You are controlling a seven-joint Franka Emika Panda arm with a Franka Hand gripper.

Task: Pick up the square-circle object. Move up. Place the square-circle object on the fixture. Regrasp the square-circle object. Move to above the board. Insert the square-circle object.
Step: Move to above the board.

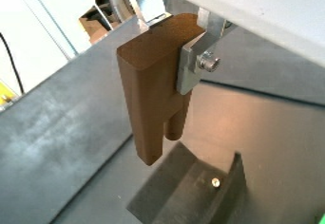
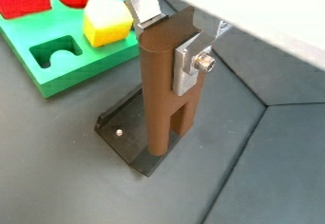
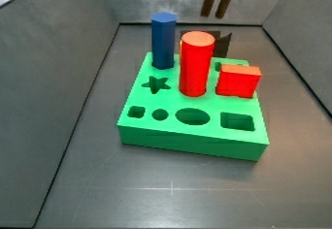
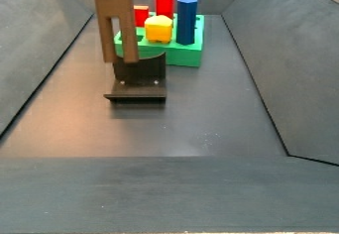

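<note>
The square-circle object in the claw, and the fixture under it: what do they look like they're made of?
The square-circle object, held in the claw above the fixture, looks like matte brown plastic, possibly printed; its faces are even in colour, without grain or shine. The fixture looks like dark metal or hard plastic: flat black plates, with a small pale screw head in the base in both wrist views. I can't tell which.

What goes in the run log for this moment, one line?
phase: lift from fixture | gripper: shut on square-circle object, above fixture | object: upright, lower end clear above fixture | board: behind fixture, square hole free
</note>
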